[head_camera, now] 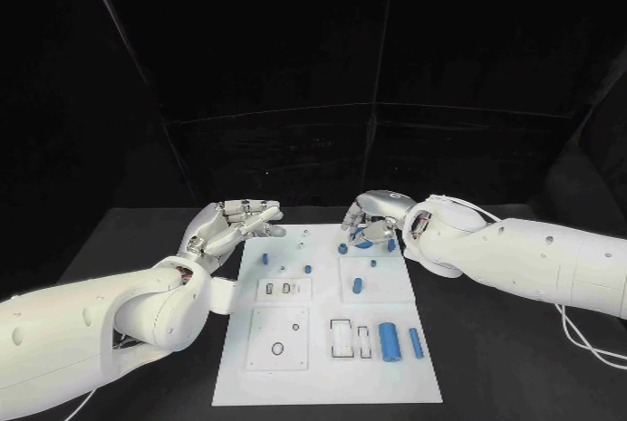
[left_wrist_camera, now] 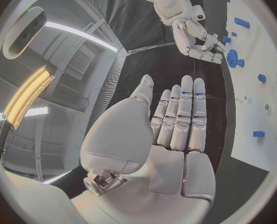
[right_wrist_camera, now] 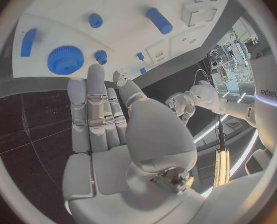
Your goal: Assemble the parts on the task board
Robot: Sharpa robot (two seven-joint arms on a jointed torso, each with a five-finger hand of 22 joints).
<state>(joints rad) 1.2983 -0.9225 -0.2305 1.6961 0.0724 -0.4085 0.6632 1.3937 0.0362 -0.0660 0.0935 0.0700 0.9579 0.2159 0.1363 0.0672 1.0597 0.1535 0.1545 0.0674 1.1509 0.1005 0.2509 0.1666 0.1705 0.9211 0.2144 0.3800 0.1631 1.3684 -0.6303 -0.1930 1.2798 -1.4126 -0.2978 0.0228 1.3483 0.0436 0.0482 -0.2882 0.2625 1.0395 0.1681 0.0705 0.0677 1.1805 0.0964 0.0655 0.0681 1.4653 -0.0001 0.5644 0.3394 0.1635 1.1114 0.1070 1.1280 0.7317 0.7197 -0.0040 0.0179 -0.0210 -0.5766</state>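
OK, both moving. Left robot hand (head_camera: 242,218) hovers over the far left corner of the task board (head_camera: 262,367), fingers straight and side by side, holding nothing; the left wrist view shows the flat palm (left_wrist_camera: 169,134) bare. Right robot hand (head_camera: 375,215) moves over the far right corner, fingers extended and slightly apart, also holding nothing. Blue gear (right_wrist_camera: 65,59) lies on the board just beyond its fingertips (right_wrist_camera: 96,72), not touching, with a small blue peg (right_wrist_camera: 101,56) beside it. 2 blue cylinders (head_camera: 388,338) lie side by side on the board near its near right corner. Smaller blue parts (head_camera: 263,257) dot the far half.
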